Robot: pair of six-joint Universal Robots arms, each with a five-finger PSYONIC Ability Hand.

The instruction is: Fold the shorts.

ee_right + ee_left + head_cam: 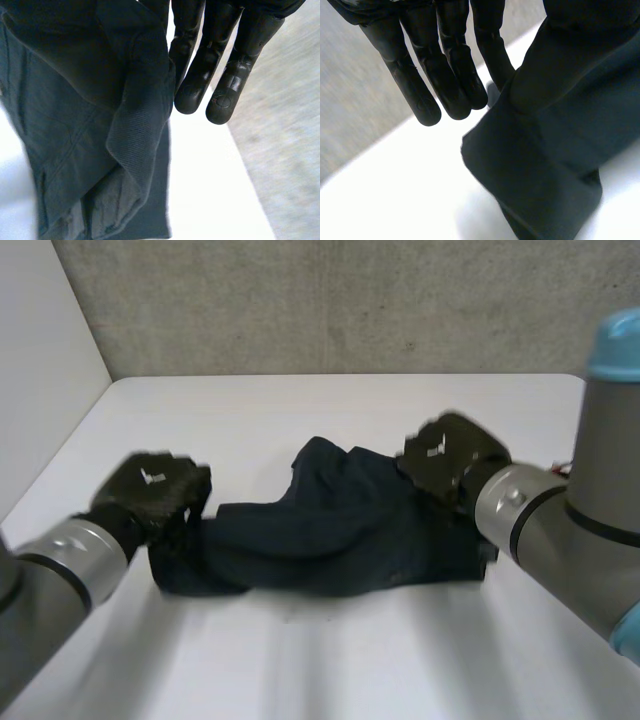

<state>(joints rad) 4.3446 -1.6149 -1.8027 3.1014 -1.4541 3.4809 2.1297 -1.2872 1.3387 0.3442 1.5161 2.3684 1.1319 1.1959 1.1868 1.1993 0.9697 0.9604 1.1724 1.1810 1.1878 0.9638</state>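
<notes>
Over white table, head view: dark navy shorts hung crumpled near the middle, stretched across btwn the two arms. L hand sat at the shorts' left end, knuckles up, touching the cloth edge there. R hand held the shorts' far right part, by a bunched-up ridge of fabric. Grey concrete wall stood behind the table.

L wrist view: L hand was just beside a thick folded edge of the shorts. Cloth overlapped the side of the hand nearest it and hid that part. Table lay white below the hand. Grip: it pinched the cloth.

R wrist view: R hand was right next to the shorts, w/ a hemmed fold of cloth standing up against its side and covering part of it. Stitched seams showed on the fabric. Table lay beyond the hand. Grip: it pinched the cloth too.
</notes>
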